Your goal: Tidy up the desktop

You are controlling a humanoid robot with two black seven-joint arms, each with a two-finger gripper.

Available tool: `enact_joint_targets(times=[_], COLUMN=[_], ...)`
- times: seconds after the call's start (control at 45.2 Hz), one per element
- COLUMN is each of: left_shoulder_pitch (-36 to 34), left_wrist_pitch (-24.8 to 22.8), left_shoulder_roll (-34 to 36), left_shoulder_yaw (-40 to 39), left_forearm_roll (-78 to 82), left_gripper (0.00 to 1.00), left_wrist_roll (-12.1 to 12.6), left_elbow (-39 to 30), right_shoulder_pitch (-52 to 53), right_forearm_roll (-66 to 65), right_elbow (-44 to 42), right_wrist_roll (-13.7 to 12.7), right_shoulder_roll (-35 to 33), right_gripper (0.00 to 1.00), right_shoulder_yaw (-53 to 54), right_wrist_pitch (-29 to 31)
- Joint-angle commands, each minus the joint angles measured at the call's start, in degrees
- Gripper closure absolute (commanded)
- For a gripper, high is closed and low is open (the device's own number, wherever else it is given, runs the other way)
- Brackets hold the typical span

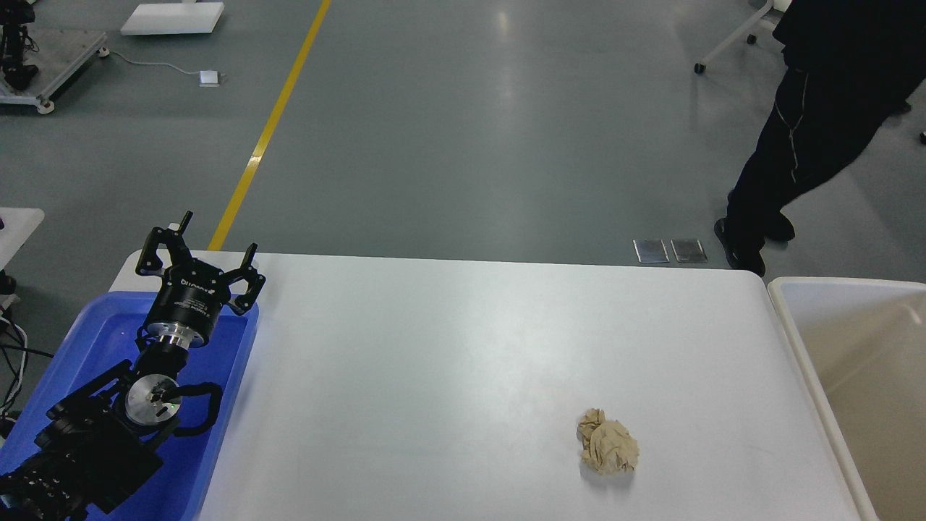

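The desktop (463, 347) is a wide white tabletop with rounded corners. A crumpled beige paper ball (608, 450) lies on it at the front right. My left gripper (215, 233) is open and empty. It is raised over the far end of the blue tray (233, 376), at the table's left side, far from the paper ball. My right gripper is not in view.
A beige white-rimmed bin (799, 347) stands against the table's right edge. A person in black (803, 137) stands on the floor beyond the far right corner. A yellow floor line (271, 123) runs away at the far left.
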Motion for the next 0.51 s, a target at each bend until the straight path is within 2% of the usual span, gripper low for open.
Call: enact_joint_targets(times=[0.0, 0.155, 0.31, 0.332, 0.398, 0.486], left_shoulder_pitch=[0.0, 0.0, 0.0, 0.0, 0.0, 0.0], left_wrist_pitch=[0.0, 0.0, 0.0, 0.0, 0.0, 0.0], left_shoulder_roll=[0.0, 0.0, 0.0, 0.0, 0.0, 0.0], left_shoulder_yaw=[0.0, 0.0, 0.0, 0.0, 0.0, 0.0], left_forearm_roll=[0.0, 0.0, 0.0, 0.0, 0.0, 0.0], left_gripper=[0.0, 0.0, 0.0, 0.0, 0.0, 0.0], left_wrist_roll=[0.0, 0.0, 0.0, 0.0, 0.0, 0.0], left_elbow=[0.1, 0.0, 0.0, 0.0, 0.0, 0.0], right_shoulder_pitch=[-6.7, -14.3, -23.3, -25.1, -27.6, -30.3], right_forearm_roll=[-0.1, -0.1, -0.8, -0.9, -1.0, -1.1], right_elbow=[10.6, 13.3, 13.8, 13.8, 13.8, 13.8], right_wrist_roll=[1.2, 4.3, 11.2, 13.1, 16.1, 18.7], right_shoulder_roll=[2.3, 7.1, 13.9, 15.4, 17.6, 20.0], right_gripper=[0.01, 0.01, 0.01, 0.01, 0.01, 0.01], right_shoulder_yaw=[12.7, 18.4, 19.5, 19.7, 19.6, 19.5], right_wrist_pitch=[1.4, 1.8, 5.2, 5.7, 6.5, 6.8])
